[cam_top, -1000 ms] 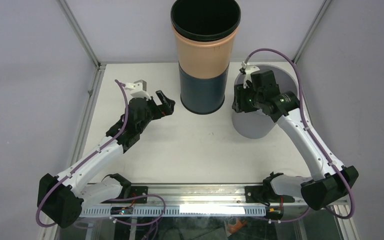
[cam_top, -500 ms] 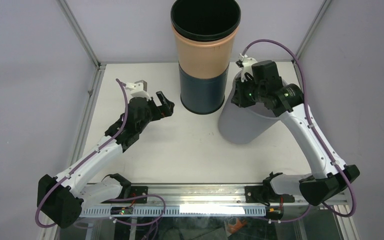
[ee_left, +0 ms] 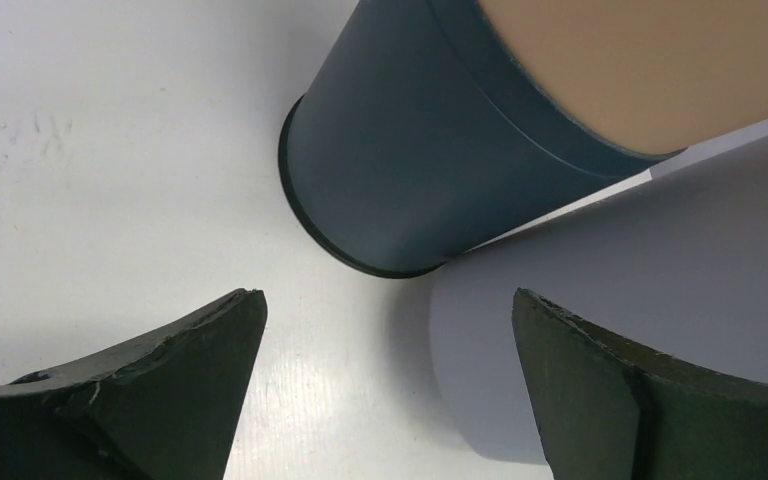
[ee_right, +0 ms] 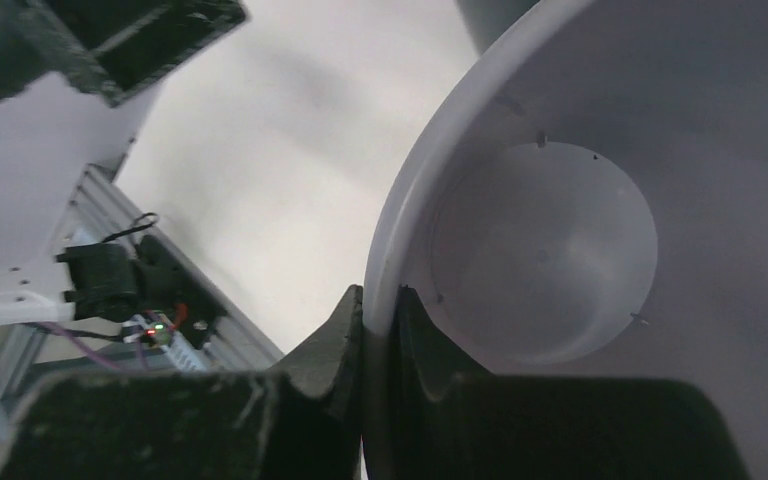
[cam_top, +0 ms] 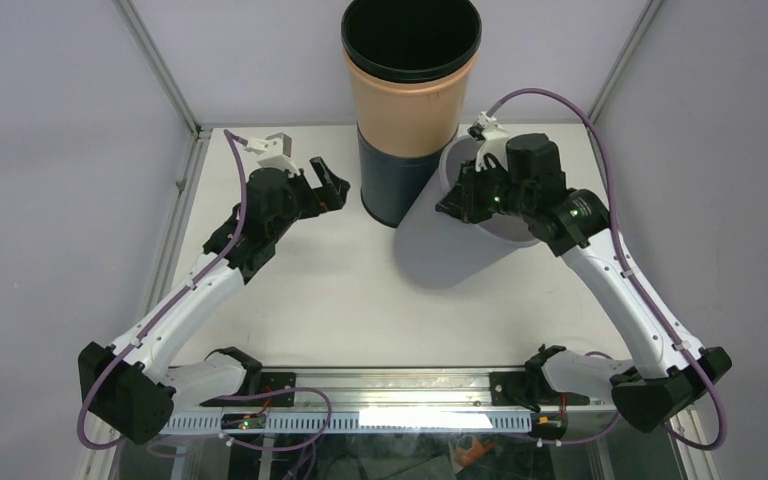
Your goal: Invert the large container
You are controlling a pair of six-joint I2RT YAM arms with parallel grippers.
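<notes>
Tipped much further over than half a second ago, the grey container [cam_top: 445, 255] now lies steeply slanted. Its closed bottom has swung toward the middle of the table [cam_top: 340, 300], and its open mouth faces up and back toward the right. It sits right of centre, just beside the dark blue foot of the tall bin [cam_top: 410, 110]. The pictures do not show whether its lower edge touches the table or the bin.

The right gripper [cam_top: 457, 200] has the container by the rim. In the right wrist view its two fingers [ee_right: 345, 330] are pressed nearly together with the thin wall pinched between them, one inside and one outside. The pale, bare inside of the container shows beyond them.

The left gripper [cam_top: 328, 190] has risen a little and hangs just left of the tall bin's base. Its jaws are spread wide with nothing between them. In the left wrist view the bin's foot and the grey container's side both lie ahead of the gap.

The tall bin stands upright at the back of the table, orange above, dark blue below, with a black rim.
</notes>
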